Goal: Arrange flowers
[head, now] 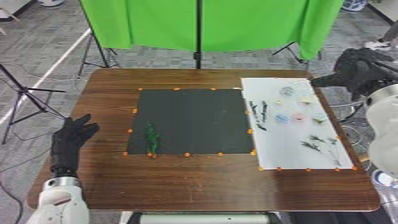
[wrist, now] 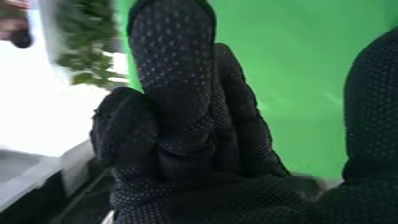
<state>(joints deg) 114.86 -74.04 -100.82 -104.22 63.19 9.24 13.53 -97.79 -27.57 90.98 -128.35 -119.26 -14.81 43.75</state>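
My right hand is at the right, over the far right corner of the table, its fingers relaxed and holding nothing. In the right wrist view the right hand has partly curled fingers. Held up sideways over the table's left side is my left hand, fingers straight. A green sprig lies on the dark mat near its left edge. On the white sheet are dark stems, a pink flower, a blue flower, several pale flowers and thin leafy sprigs.
The brown table has small orange markers round the mat and sheet. A green cloth on stands hangs behind it. Tripod legs stand at the left, beyond the table.
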